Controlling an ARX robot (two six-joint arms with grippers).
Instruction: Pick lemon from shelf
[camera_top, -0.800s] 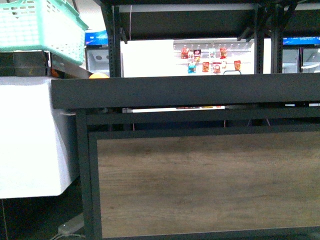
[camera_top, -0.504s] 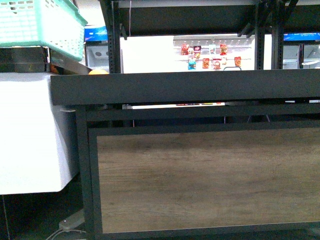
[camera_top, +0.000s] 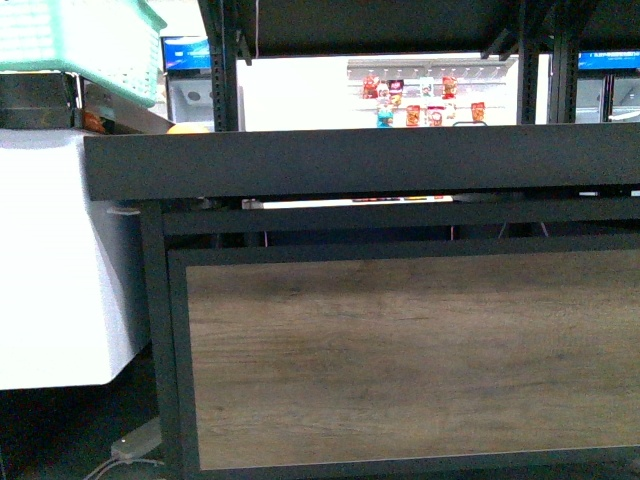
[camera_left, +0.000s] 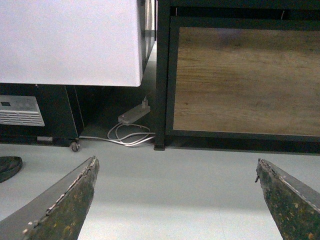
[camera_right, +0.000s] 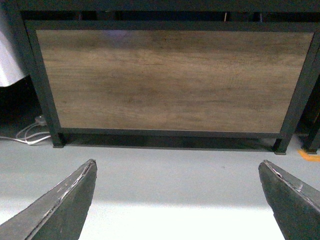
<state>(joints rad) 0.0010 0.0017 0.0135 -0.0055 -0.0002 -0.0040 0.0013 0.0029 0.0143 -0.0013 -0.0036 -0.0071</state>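
— Lemon anywhere?
— Hidden. The shelf (camera_top: 360, 165) looms nearer than a moment ago, rim blocking its tray. Left gripper (camera_left: 175, 165) and right gripper (camera_right: 177, 165) hang spread, empty. Only an orange fruit (camera_top: 188, 128) peeks at ten o'clock.
— So they must rise first.

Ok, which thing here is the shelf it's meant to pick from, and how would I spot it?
Find the big white cabinet on the left of the front view, with a mint-green basket above it. The shelf stands just beside it: a black metal frame with a wide black tray rim. Only it has a wood-grain panel underneath.
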